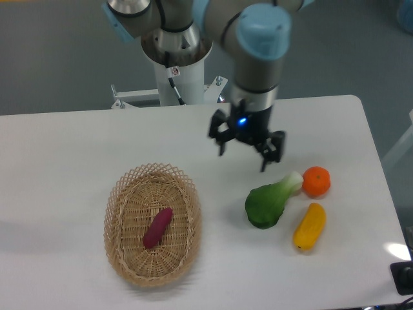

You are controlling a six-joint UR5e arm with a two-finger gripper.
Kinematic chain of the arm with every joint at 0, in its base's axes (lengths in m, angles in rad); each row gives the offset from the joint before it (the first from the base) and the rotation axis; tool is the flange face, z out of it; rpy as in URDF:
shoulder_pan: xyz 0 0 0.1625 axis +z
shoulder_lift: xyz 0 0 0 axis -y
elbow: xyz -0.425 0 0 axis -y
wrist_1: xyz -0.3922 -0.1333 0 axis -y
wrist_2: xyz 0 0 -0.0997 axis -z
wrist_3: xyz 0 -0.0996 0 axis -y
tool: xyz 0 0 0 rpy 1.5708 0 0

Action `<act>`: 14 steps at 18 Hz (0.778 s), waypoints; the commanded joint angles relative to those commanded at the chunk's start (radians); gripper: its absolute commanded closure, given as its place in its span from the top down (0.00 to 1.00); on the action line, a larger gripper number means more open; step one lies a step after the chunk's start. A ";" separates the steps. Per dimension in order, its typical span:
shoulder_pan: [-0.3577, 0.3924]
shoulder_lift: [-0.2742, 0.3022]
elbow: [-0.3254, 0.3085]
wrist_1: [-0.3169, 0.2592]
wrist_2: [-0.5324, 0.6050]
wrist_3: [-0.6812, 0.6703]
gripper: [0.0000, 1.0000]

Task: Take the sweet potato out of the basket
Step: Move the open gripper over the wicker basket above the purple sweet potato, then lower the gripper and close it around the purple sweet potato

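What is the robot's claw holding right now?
Nothing. The gripper is open and empty above the table, and the sweet potato lies untouched in the basket.

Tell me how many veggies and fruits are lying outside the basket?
3, all on the white table right of the tan wicker basket: a green leafy vegetable, a round orange fruit beside its stalk, and a yellow oblong vegetable below them. None looks hidden.

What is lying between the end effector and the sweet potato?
Only bare table and the basket rim, as the fixed camera shows. The end effector is open; the sweet potato lies inside the basket.
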 joint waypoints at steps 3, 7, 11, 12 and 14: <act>-0.080 -0.060 -0.015 0.057 0.001 -0.051 1.00; -0.146 -0.118 -0.058 0.214 0.005 -0.086 1.00; -0.172 -0.169 -0.103 0.290 0.009 -0.099 1.00; -0.178 -0.190 -0.101 0.295 0.011 -0.099 1.00; -0.183 -0.215 -0.094 0.295 0.018 -0.102 1.00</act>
